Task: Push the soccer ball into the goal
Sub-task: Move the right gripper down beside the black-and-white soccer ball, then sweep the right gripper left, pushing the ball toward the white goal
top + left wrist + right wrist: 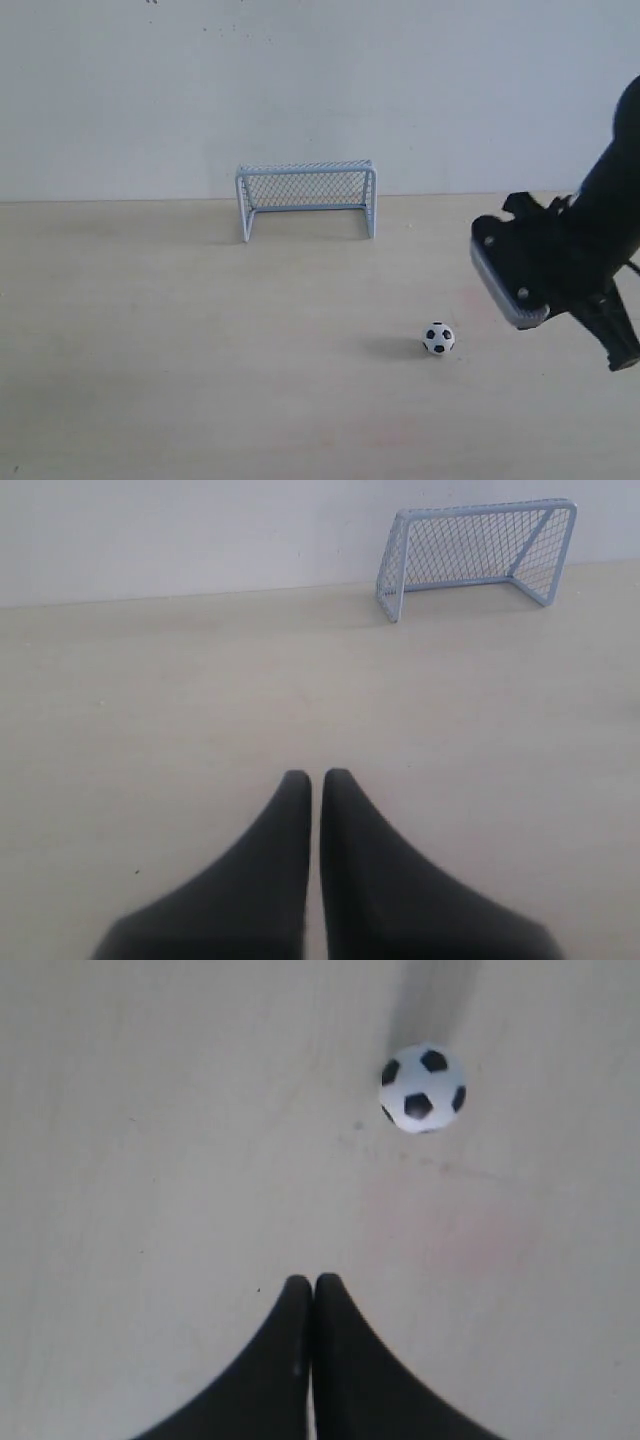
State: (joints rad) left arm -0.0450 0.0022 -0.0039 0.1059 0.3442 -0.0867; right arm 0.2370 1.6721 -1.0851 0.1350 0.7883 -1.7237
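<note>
The soccer ball (pixel 438 338), white with black patches, rests on the pale wooden table, in front of the goal and off to its right. The goal (pixel 305 200), a grey-white frame with mesh netting, stands upright at the back near the wall, its mouth facing the front. My right gripper (pixel 622 358) hangs to the right of the ball, apart from it, fingers pressed together. In the right wrist view the ball (pixel 422 1088) lies well ahead of the shut gripper (pixel 313 1280). The left gripper (pixel 316 775) is shut on nothing, with the goal (pixel 480 550) far ahead of it.
A plain white wall (pixel 300 90) rises right behind the goal. Bare table surface (pixel 150 330) spreads between ball and goal and across the left. The left arm is outside the exterior view.
</note>
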